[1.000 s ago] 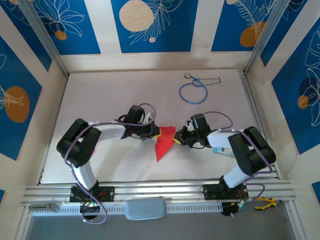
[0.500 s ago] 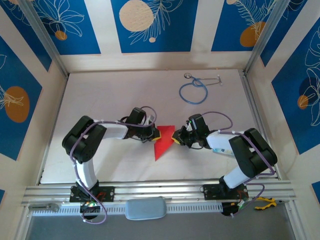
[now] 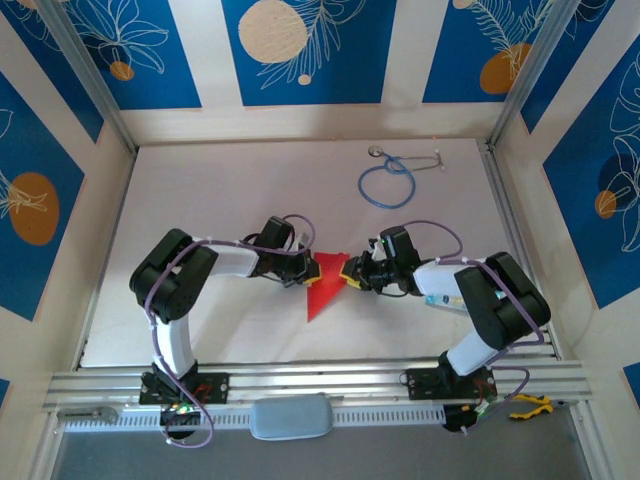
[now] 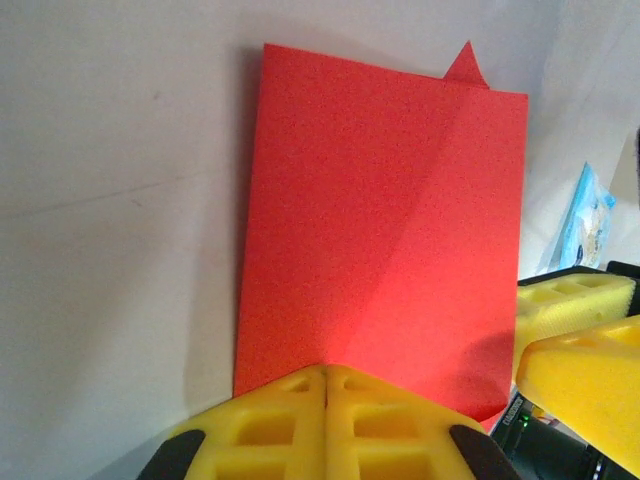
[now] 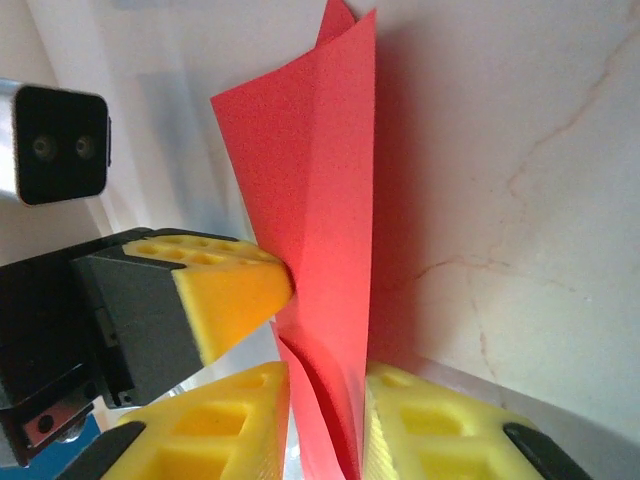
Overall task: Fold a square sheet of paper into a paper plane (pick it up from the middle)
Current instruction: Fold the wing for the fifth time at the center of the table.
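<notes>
From high at the near edge, my top camera looks down on the whole table (image 3: pixel 220 190). Both wrist cameras sit close on the folded red paper (image 3: pixel 322 290), facing each other across it.

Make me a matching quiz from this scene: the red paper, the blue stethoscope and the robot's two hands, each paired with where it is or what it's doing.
Things
1. red paper
2. blue stethoscope
3. left hand
4. right hand

Descriptions
A. fingers pressed together on the paper's edge
B. fingers slightly apart, paper standing between them
C. lying alone at the far right
D. folded, between the two hands

Pairs: 1-D, 2-C, 3-A, 4-B
</notes>
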You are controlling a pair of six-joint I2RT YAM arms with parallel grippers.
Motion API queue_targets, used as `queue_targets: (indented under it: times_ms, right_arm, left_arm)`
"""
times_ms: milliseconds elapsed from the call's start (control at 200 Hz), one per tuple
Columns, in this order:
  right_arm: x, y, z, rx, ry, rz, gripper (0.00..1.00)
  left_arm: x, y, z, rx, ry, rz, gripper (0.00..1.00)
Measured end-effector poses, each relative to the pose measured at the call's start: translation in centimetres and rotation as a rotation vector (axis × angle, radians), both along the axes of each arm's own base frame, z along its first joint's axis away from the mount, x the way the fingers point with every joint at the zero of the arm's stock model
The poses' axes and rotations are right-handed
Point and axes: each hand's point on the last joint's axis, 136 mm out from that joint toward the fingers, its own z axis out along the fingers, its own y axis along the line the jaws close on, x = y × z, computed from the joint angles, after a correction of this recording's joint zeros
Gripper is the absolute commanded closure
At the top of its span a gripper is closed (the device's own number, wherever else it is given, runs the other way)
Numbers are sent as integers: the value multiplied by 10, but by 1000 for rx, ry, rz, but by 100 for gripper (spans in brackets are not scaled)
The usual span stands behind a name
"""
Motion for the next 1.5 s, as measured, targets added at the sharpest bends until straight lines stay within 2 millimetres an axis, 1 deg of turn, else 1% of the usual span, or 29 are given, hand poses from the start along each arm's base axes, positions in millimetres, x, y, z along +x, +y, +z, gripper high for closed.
queue_targets:
  times_ms: [105,275,415,625,820,970,1091,1161,1201,1276,1341,1456,1501]
  right_arm:
    - [1,1,-2,5,-1,24,75]
    - [9,5,2,16,-36,62,75]
    - [14,4,4,14,-56,73,75]
    - [18,1,-3,12,-45,84,76]
    - [22,4,-5,15,-40,97,80]
    - [21,5,-6,21,-37,108,86]
    - [20,5,-10,17,-30,112,93]
    - [21,3,-10,16,-29,110,96]
    - [21,3,-10,16,-27,106,97]
    - [22,2,-10,14,-23,97,98]
    - [23,0,-7,11,-24,84,99]
    - [25,-4,4,1,-39,37,100]
    - [27,-6,10,-1,-42,15,100]
  left_arm:
    - [1,-1,0,-4,-3,-1,100]
    - [1,-1,0,-7,-4,-2,100]
    - [2,-2,0,-11,-8,-3,100]
    - [2,-3,1,-18,-11,-7,100]
    - [2,-3,1,-21,-13,-7,100]
    - [3,-4,2,-25,-19,-7,100]
    - [4,-4,3,-26,-21,-7,100]
    - [4,-5,3,-28,-24,-7,95]
    - [4,-5,4,-29,-27,-6,93]
    - [4,-4,9,-35,-41,-4,92]
    - [4,-2,19,-40,-74,-6,89]
    - [8,0,46,-43,-179,-18,86]
    - [9,1,57,-36,-232,-29,83]
